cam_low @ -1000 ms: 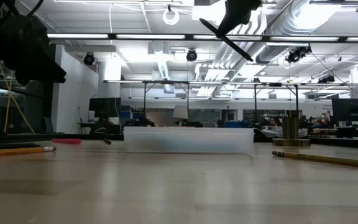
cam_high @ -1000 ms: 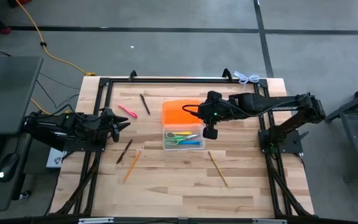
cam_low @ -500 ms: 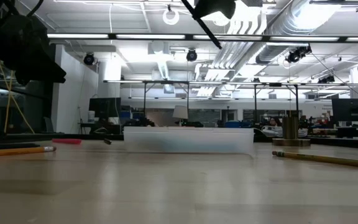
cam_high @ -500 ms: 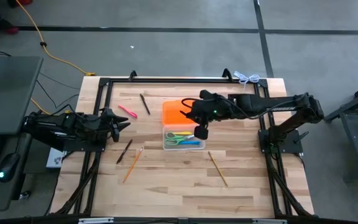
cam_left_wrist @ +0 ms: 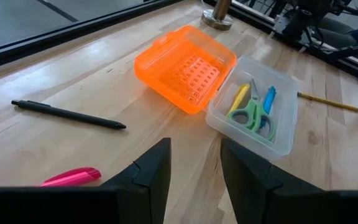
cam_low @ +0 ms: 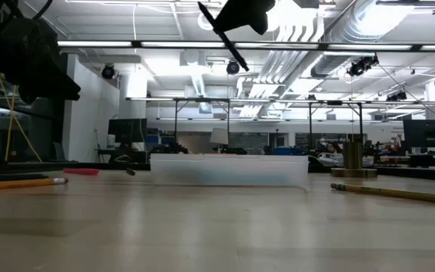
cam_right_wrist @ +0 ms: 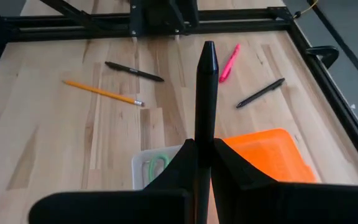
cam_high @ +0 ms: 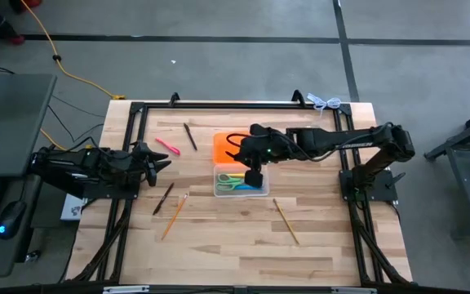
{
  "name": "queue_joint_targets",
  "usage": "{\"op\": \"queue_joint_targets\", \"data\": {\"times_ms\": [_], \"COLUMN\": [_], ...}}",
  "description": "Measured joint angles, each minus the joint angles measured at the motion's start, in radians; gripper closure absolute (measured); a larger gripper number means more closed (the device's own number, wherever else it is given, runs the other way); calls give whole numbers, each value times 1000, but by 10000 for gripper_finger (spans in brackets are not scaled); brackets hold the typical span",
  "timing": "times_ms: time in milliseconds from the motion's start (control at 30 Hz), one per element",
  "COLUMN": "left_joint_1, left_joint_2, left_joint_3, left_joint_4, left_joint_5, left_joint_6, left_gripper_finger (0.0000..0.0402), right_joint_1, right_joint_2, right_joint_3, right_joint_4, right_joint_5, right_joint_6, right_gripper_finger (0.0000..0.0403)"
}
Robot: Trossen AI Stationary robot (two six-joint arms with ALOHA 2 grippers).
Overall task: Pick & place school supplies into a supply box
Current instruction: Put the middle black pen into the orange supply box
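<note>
Here, the right pincer [cam_right_wrist: 204, 155] is clamped on a slim black pen [cam_right_wrist: 206, 93] above the clear plastic supply box [cam_high: 241, 181] and its ribbed orange lid [cam_high: 228, 148]; farther off, the left pincer [cam_left_wrist: 192, 168] waits parted over the wooden worktop [cam_high: 219, 237].

The supply box [cam_high: 241, 181] lies open-topped, though scissors [cam_left_wrist: 248, 116] and two pens already fill part.

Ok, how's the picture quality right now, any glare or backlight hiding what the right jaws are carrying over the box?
Low view: bright ceiling lights backlight the right gripper, so it and its black pen read as silhouettes. High view: even light, supply box contents legible. Right wrist view: the pen is clear, no glare. Left wrist view: orange lid bright but not washed out.
</note>
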Motion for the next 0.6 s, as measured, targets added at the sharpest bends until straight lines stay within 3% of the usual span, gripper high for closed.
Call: {"op": "queue_joint_targets", "data": {"times_ms": [600], "left_joint_1": [0], "left_joint_2": [0], "left_joint_3": [0], "left_joint_4": [-7], "left_joint_5": [0], "left_joint_6": [0], "left_gripper_finger": [231], "right_joint_1": [2], "right_joint_2": [107], "right_joint_3": [0], "right_joint_4": [24], "right_joint_5": [-48], "right_joint_6": [2], "right_gripper_finger": [392]}}
